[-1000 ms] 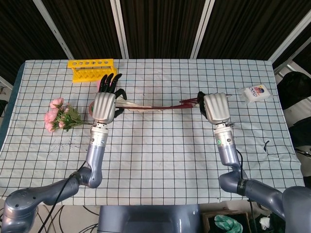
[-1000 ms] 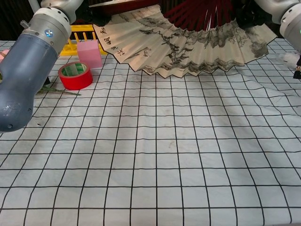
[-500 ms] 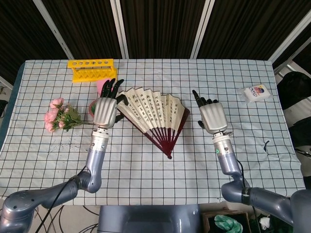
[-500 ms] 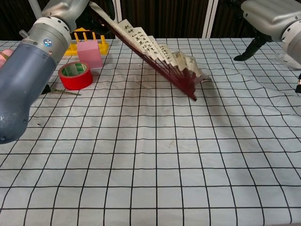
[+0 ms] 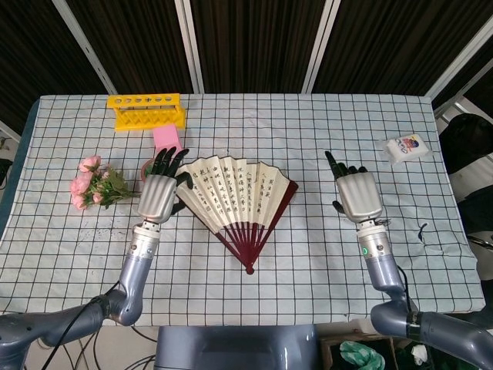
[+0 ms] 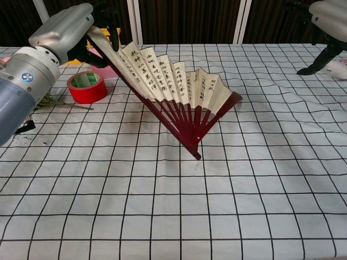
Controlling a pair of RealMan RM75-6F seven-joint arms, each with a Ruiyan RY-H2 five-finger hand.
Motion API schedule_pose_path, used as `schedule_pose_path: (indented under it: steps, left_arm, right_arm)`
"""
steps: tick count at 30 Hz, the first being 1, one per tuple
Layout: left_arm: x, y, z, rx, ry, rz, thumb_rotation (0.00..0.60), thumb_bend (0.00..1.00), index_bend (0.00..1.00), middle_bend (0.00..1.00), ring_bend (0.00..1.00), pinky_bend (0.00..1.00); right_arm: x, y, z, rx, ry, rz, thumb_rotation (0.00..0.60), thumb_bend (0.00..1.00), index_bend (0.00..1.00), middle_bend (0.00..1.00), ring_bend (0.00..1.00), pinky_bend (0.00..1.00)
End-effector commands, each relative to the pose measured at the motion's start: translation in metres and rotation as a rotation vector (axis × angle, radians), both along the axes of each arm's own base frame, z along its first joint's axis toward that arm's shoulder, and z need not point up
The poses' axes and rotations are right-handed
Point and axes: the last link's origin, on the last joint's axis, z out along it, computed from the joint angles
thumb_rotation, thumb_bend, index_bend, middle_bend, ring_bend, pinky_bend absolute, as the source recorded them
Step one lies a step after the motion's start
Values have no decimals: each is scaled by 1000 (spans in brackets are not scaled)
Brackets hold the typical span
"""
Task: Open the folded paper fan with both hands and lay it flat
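Left hand pinches the fan at its 9 o'clock edge, tilted; right hand spread, empty. If I release abruptly, it may flop or refold.

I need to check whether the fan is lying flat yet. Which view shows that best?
The chest view: the fan is seen from the side, its left edge raised in the left robot hand, pivot end just above the table. The head view looks down on the fan, hiding any tilt.
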Motion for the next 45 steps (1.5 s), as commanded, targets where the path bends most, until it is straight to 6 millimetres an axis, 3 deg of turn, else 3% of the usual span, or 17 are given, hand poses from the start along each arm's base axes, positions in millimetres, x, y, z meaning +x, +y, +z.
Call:
schedule_pose_path:
  steps: [1, 6, 9, 12, 25, 33, 39, 45]
  left_arm:
    - [-11, -9, 2, -15, 29, 9, 600, 403, 703, 92, 0, 0]
    - [-28, -23, 3, -88, 110, 33, 600, 53, 378, 0, 0, 0]
    - [-38, -32, 10, -125, 155, 51, 600, 0, 213, 0, 0, 0]
    - [-45, -39, 19, -146, 172, 68, 600, 0, 130, 0, 0, 0]
    - [-90, -73, 85, -125, 223, 159, 600, 0, 73, 0, 0, 0]
    - [-114, -101, 124, -44, 241, 184, 600, 0, 55, 0, 0, 0]
    - [-145, -137, 152, 11, 258, 240, 600, 0, 10, 0, 0, 0]
    - [-169, -173, 169, 46, 217, 304, 600, 0, 0, 0, 0, 0]
  right_arm:
    - [-3, 8, 4, 22, -17, -2, 600, 62, 0, 279, 396, 435]
    - [-5, 20, 7, 45, -43, -15, 600, 62, 0, 250, 369, 412]
    - [-5, 27, 9, 47, -53, -18, 600, 62, 0, 251, 369, 412]
    - [-6, 34, 10, 51, -62, -25, 600, 62, 0, 250, 369, 413]
    - [-13, 63, 15, 73, -83, -46, 600, 61, 0, 246, 366, 412]
    - [-28, 83, 36, 56, -99, -61, 600, 59, 0, 110, 215, 325]
    - [-58, 118, 62, 32, -160, -137, 600, 57, 0, 9, 89, 261]
    - [-89, 167, 81, 19, -200, -215, 600, 56, 0, 0, 35, 239]
